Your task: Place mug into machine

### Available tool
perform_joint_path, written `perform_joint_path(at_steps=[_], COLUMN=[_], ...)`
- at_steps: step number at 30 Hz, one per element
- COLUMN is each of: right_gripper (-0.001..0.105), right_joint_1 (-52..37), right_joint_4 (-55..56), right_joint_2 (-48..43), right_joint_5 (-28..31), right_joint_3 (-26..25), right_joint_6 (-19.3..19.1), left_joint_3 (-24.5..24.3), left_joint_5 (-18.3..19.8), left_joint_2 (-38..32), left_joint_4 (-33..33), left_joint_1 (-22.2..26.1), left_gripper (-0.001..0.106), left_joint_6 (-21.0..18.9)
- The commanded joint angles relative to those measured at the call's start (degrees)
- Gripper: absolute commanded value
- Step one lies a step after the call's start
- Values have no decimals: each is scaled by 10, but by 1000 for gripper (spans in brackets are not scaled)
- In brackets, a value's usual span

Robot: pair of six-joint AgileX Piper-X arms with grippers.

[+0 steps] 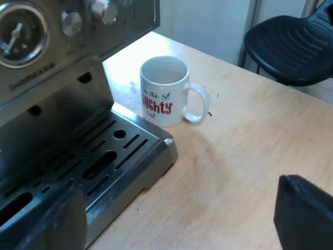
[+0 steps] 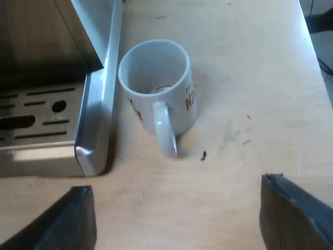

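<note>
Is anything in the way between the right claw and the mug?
No, nothing big. The right claw is open, and only table with one tiny dark crumb lies between it and the mug, whose handle points toward it.

My left gripper hangs over the wooden table, fingers spread wide, nothing between them. The white mug with red lettering stands upright on the table, just beside the corner of the espresso machine and its slotted drip tray, handle turned away from it. A black chair sits past the table's edge.
</note>
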Motion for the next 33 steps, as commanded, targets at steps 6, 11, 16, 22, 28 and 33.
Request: perform_joint_path(at_steps=[6, 11, 16, 22, 28, 33], right_gripper=[66, 66, 66, 66, 66, 66], right_joint_1=[2, 2, 2, 2, 2, 2], right_joint_4=[-74, -132, -218, -354, -471, -527], right_joint_2=[0, 0, 0, 1, 35, 87], right_joint_5=[-25, -41, -60, -67, -66, -66], right_joint_3=[61, 107, 154, 230, 296, 308], right_joint_6=[0, -8, -26, -38, -44, -47], left_joint_3=[0, 0, 0, 0, 0, 0], left_joint_5=[17, 31, 32, 32, 32, 32], left_joint_2=[59, 96, 111, 111, 111, 111], left_joint_4=[-30, -35, -36, -37, -37, -37], left_joint_1=[-2, -2, -2, -2, -2, -2], left_gripper=[85, 85, 85, 85, 85, 85], left_joint_6=[-7, -7, -7, -7, -7, -7])
